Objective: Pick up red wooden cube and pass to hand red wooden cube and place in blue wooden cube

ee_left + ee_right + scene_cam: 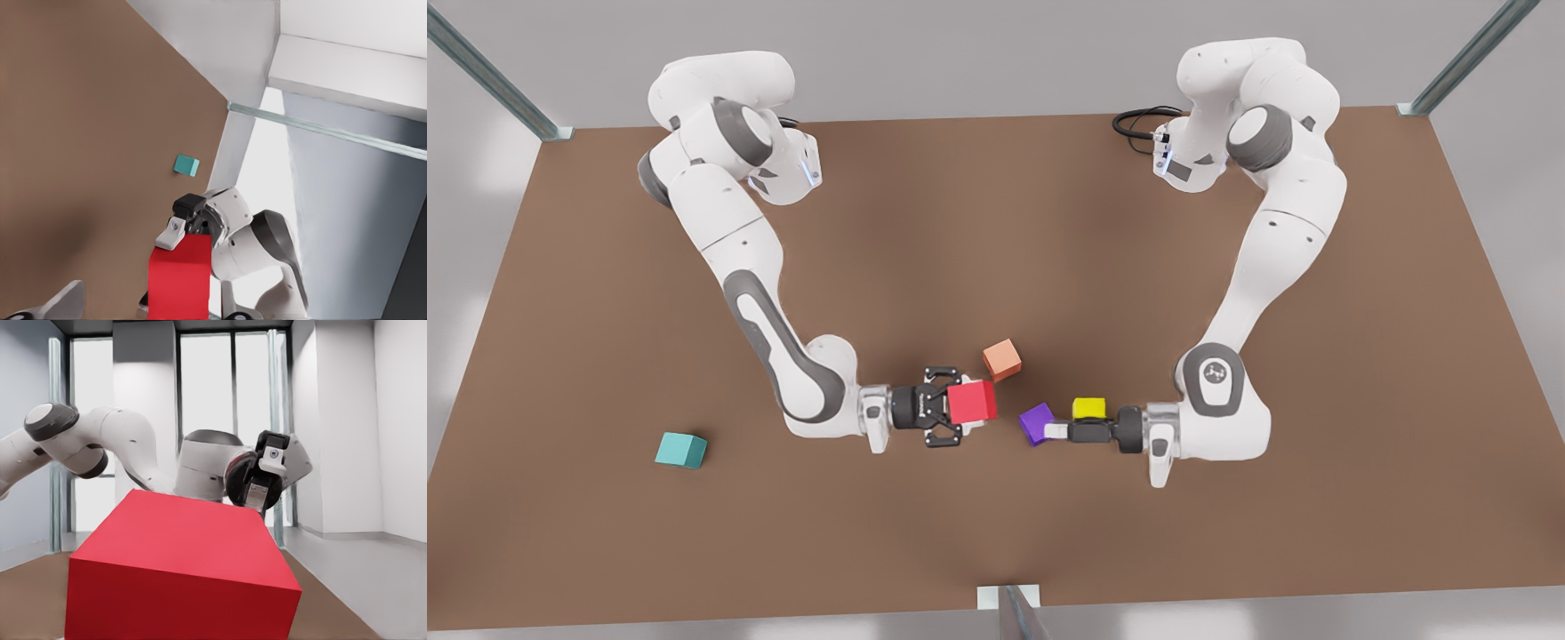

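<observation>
Plain bright red wooden cube (972, 401), square-edged, in right hand (960, 414)

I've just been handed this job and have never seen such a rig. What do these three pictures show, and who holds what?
These are two white robot arms at a brown table in a simulator. The front view looks down on both arms. Each of the other two pictures comes from a camera on one arm's wrist.

The right gripper, black with open linkages, is on the front view's left and is clamped on the red wooden cube. The cube looms large in the right wrist view. The left gripper faces it from the front view's right, beside a purple cube and a yellow cube.

A salmon-orange cube lies just behind the red one. The blue wooden cube, teal in colour, sits alone far to the front view's left.
</observation>
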